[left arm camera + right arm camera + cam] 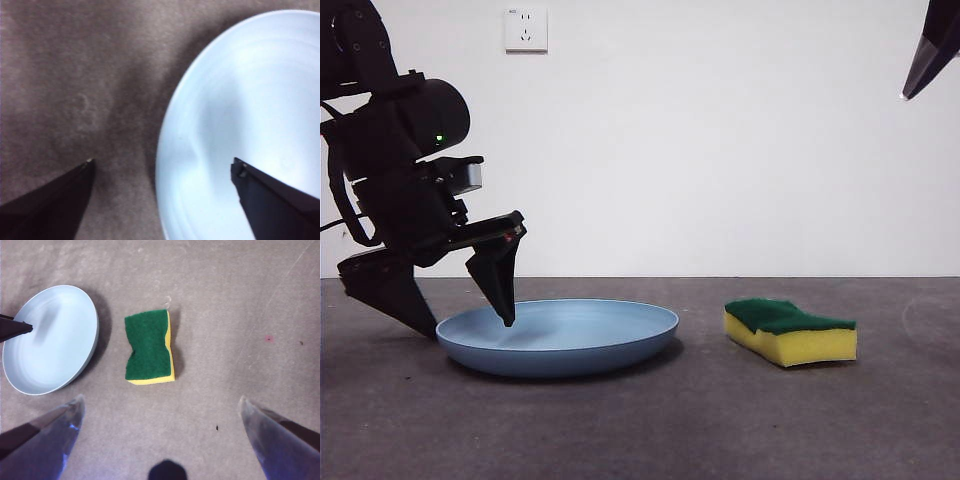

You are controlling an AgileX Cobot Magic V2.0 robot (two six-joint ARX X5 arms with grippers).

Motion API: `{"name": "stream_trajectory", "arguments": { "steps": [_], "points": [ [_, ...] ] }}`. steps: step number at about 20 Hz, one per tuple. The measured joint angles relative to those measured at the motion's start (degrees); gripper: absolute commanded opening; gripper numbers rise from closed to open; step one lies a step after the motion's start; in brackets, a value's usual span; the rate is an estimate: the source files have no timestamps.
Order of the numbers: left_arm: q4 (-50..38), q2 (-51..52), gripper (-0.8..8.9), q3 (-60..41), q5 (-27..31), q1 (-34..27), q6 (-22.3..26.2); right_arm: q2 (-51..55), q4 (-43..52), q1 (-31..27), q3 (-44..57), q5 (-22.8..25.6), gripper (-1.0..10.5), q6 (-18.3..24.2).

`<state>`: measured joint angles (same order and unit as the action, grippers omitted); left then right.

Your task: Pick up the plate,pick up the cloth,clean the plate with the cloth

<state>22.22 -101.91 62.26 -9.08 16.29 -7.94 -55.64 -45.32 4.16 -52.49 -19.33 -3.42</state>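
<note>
On a dark grey table (640, 420) we see a wide, shallow, light-blue plate (580, 335) lying flat, and well apart from it a small sponge serving as the cloth (790, 332), yellow foam with a dark green scouring layer facing up. Our left hand (460, 305) is down at the plate's outer edge with its jaws spread wide: one black tip sits inside the dish, touching or nearly touching the surface, and the other rests outside the rim near the table, so the rim lies between them. Our right hand (160, 405) hangs high above the table, jaws wide and holding nothing, looking down on the cloth. We judge the plate to be light, stiff, matte plastic, smooth enough to slip, so the raised rim is the place to pinch, firmly and close to the edge, since it will tip once one side lifts. The cloth looks soft, light and springy; we would grip it across its narrow wavy waist, squeezing the foam sides rather than the flat green face.
</note>
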Motion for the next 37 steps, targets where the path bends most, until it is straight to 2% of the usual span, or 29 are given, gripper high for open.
{"name": "stream_trajectory", "arguments": {
  "steps": [2,6,14,18,21,23,25,28,31,35,37],
  "points": [
    [0.0,0.0,-0.22,0.0,0.0,0.5,0.4,0.0,0.0,0.0,0.0,0.0,5.6,0.0],
    [0.0,0.0,-0.09,0.0,0.0,1.1,2.4,0.0,0.4,0.0,0.0,0.0,5.6,0.0],
    [0.0,0.4,-0.09,0.4,-0.7,1.1,2.4,0.0,2.6,0.0,0.0,0.0,5.6,0.0],
    [3.8,5.2,-0.09,0.4,-0.6,1.1,3.4,-1.2,5.4,3.4,-0.4,0.0,5.6,-0.3],
    [6.0,10.8,-0.09,0.3,-0.5,1.1,4.3,-7.3,5.8,7.8,-2.4,0.3,5.6,-0.6],
    [7.5,15.2,-0.09,0.3,-0.5,1.1,4.8,-12.6,5.6,11.0,-4.2,3.2,5.6,-0.4],
    [10.4,18.8,-0.09,0.3,-0.2,1.1,5.9,-18.2,5.7,13.9,-6.8,6.1,5.6,0.9],
    [12.9,21.6,-0.09,0.3,0.0,1.1,7.0,-26.4,6.1,17.2,-11.2,6.6,5.6,3.1],
    [14.0,23.4,-0.09,0.3,0.0,1.3,7.4,-33.6,8.4,18.4,-14.3,10.4,5.6,4.4],
    [15.2,23.5,-0.09,0.3,0.0,1.6,7.5,-40.2,12.3,18.4,-14.5,10.6,5.5,4.8],
    [15.2,23.5,-0.09,0.3,0.0,1.8,7.5,-42.6,12.6,18.4,-14.5,10.8,4.8,4.8]
  ]
}}
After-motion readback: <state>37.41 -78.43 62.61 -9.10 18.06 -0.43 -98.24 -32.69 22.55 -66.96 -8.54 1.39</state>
